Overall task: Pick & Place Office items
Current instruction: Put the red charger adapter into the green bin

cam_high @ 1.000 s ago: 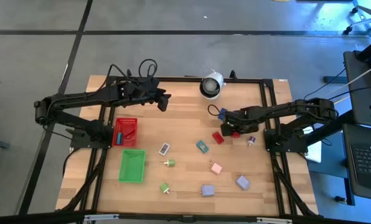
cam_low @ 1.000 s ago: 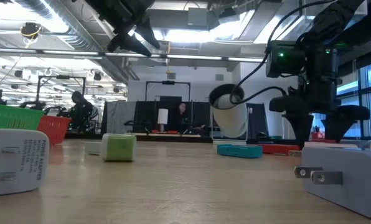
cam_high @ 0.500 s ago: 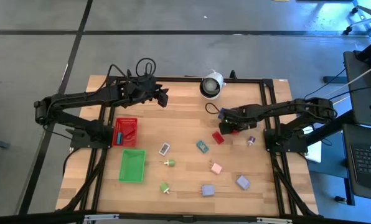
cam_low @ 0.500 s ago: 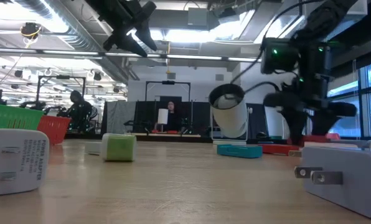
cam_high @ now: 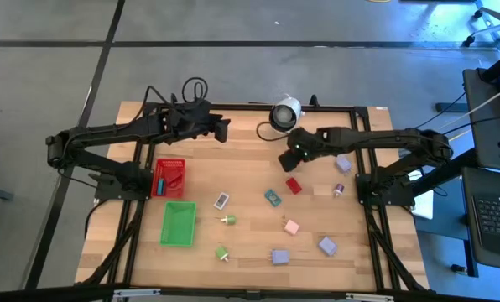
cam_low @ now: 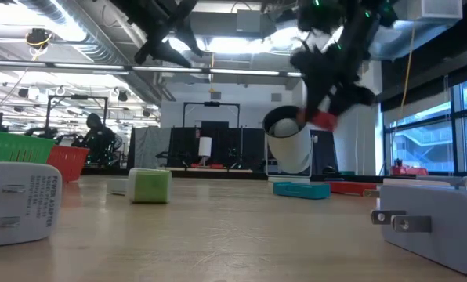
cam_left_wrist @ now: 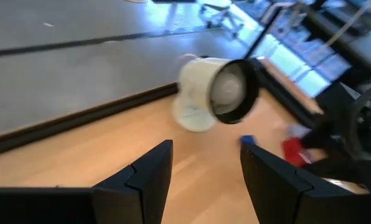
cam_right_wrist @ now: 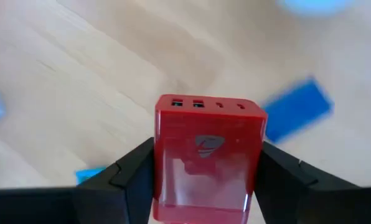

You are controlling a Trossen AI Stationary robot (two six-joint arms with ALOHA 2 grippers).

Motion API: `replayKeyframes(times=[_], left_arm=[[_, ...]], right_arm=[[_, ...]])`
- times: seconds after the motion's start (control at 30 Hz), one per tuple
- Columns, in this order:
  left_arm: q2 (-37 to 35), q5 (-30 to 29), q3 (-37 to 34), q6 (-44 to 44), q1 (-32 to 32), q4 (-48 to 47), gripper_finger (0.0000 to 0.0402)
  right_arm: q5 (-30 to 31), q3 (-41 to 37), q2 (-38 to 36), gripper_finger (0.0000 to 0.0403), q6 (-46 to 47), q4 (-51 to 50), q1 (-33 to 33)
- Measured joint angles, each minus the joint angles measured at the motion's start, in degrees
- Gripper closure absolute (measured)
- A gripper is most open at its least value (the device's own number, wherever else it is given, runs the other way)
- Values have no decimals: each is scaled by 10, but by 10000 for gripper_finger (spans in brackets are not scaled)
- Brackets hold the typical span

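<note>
Red plastic, a small charger-like block, sits pinched between the fingers of the right end effector, lifted clear of the wooden table near the white round object. Carrying it well likely means keeping the squeeze steady and the block level while crossing toward the red tray, past the teal piece and the other bits lying nearer the front. The left end effector hovers with its fingers spread over the table's far edge, so the route should lead to it.
</note>
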Motion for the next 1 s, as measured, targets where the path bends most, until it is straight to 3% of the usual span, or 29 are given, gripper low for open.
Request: replayKeyframes(times=[0.13,0.47,0.73,1.0], left_arm=[[0,41,0,-14,-2,19,217],[0,41,0,-7,-6,74,217],[0,41,0,58,-17,185,211],[31,59,0,52,-31,280,162]], right_arm=[[33,69,0,181,-98,0,0],[211,229,-1,184,-364,21,3],[212,244,-1,183,-487,80,12],[227,244,34,182,-590,95,29]])
